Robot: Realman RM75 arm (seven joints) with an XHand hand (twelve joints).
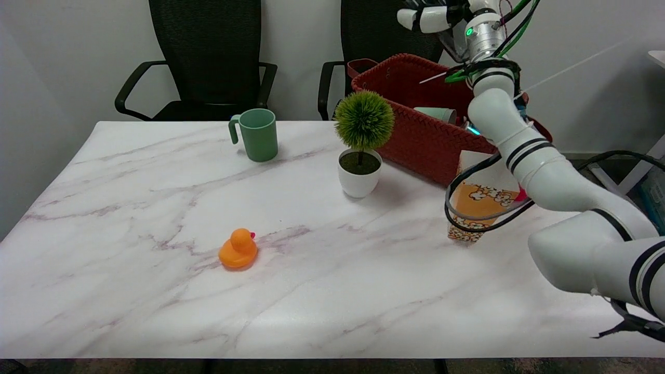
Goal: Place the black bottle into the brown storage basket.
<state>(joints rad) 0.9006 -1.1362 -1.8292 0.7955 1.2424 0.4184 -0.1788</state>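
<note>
Right hand [431, 15] up over the brown storage basket [415, 130] at two o'clock.
Cut off by the top edge; grip impossible to tell, black bottle nowhere seen. Popcorn box [475, 208] stood beside the basket.

the right hand [434, 15] hangs above the brown basket [415, 130]; an orange duck [238, 249] sits on the table [156, 311].

Brown woven storage basket [415, 136] at the table's far right edge, tilted, black bottle not visible
</note>
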